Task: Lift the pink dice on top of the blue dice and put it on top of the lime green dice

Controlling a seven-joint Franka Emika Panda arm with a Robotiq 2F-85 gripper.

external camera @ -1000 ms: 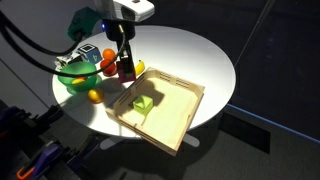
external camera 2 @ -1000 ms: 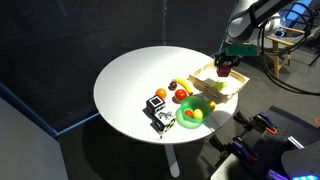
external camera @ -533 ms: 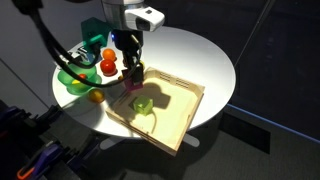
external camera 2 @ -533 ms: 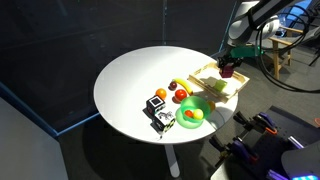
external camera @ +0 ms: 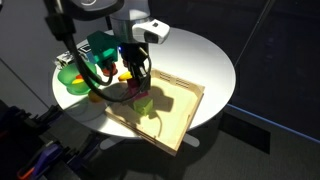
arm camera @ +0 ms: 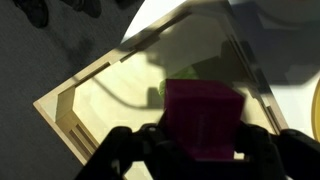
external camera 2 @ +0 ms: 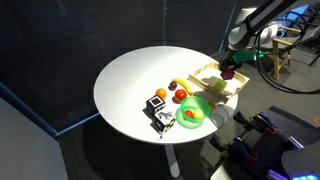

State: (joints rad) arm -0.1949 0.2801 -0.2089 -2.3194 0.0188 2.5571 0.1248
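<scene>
I am not losing the blue dice completely: the arm is blocking part of the desk [external camera: 215, 55] in an exterior view, but I can pick the cube out in the other. In the wrist view the end effector [arm camera: 200, 138] is showing only as dark, blurred fingers [arm camera: 262, 150] along the bottom edge. The lime green dice [arm camera: 176, 86] is peeking out as a sliver behind the pink dice [arm camera: 203, 118].

The end effector is clamping the pink dice between its fingers, closed tight against the cube's sides. The pink dice is hanging over the wooden tray [arm camera: 85, 112], close above the lime green dice lying inside it; whether the two are touching I cannot tell.

Compared with half a second ago, the arm is sitting further in over the tray, away from the green bowl [external camera: 70, 80]. It is now covering part of the lime green dice.
</scene>
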